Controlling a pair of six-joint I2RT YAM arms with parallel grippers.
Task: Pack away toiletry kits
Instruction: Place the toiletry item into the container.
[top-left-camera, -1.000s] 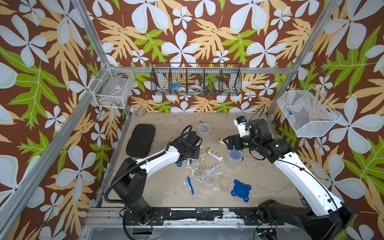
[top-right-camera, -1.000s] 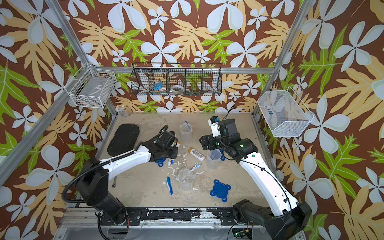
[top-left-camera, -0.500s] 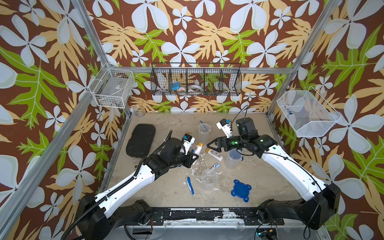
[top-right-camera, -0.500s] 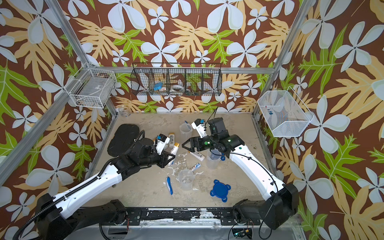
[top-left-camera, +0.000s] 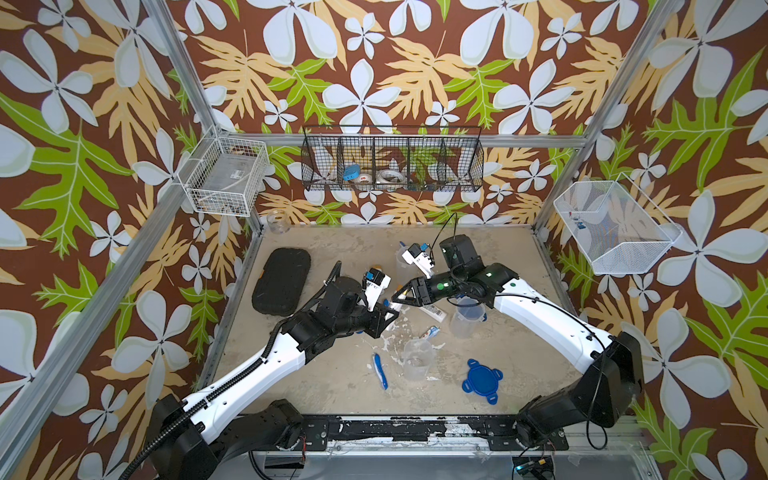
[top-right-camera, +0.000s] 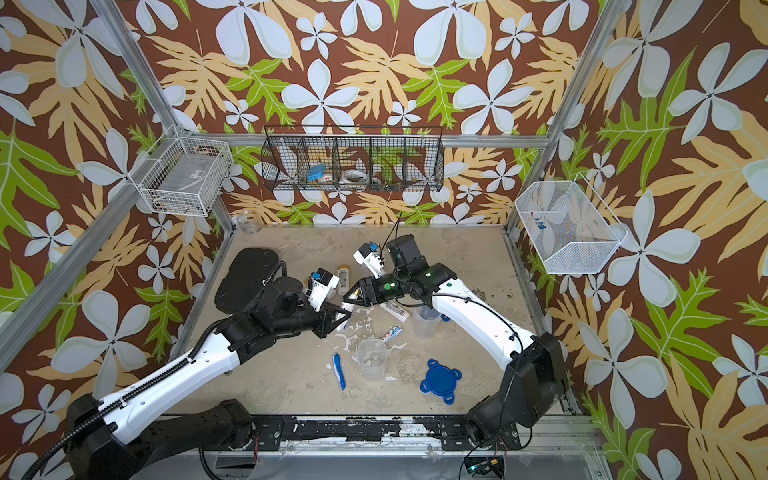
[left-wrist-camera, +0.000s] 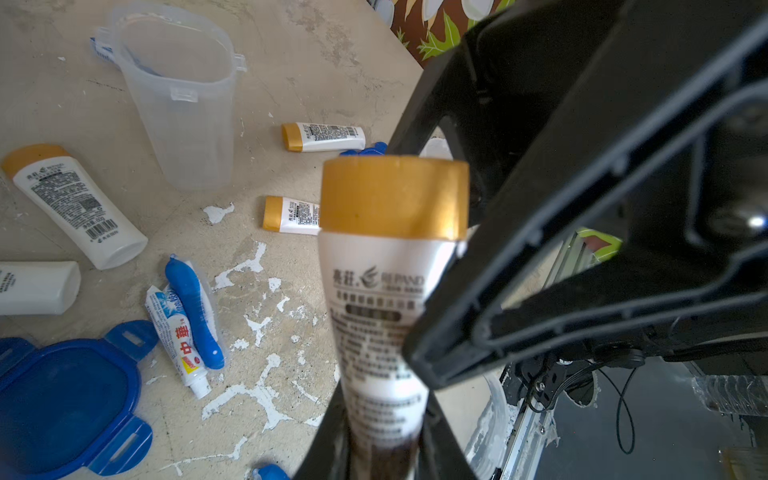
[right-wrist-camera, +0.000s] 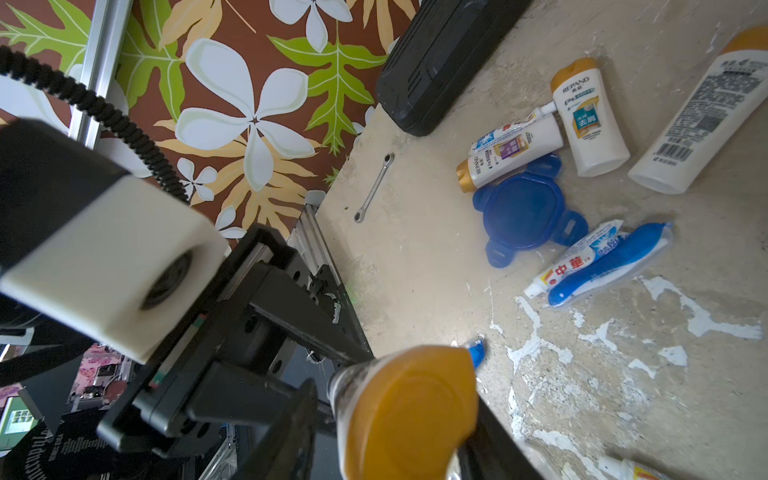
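In both top views the held bottle is little more than a white sliver where the two sets of fingers meet. The left arm there covers the lid with bottles (right-wrist-camera: 523, 208) that both wrist views show, beside the left fingers. The left wrist view gives the held thing better. It is a white gold-capped bottle (left-wrist-camera: 386, 286), and its base dissolves into blur between the left fingers (left-wrist-camera: 326, 446). These are clamped narrow on it, with the cap pointing away from them.

The right fingers (top-left-camera: 405, 291) reach in from the opposite side. One black finger overlaps the bottle's side just below the cap. I cannot tell whether they press on it or stand slightly off. In the right wrist view the gold cap fills the lower edge, out of focus.

A far cup (top-left-camera: 403, 262) behind the right fingers is half hidden by the wrist camera. A second cup (top-left-camera: 465, 318) sits partly under the right arm. On the surface, on the arm-base side of both sets of fingers and apart from them, lie four things:
- a toothpaste tube (top-left-camera: 431, 331)
- an open cup (top-left-camera: 415, 359)
- a toothbrush (top-left-camera: 380, 370)
- a blue lid (top-left-camera: 482, 380)
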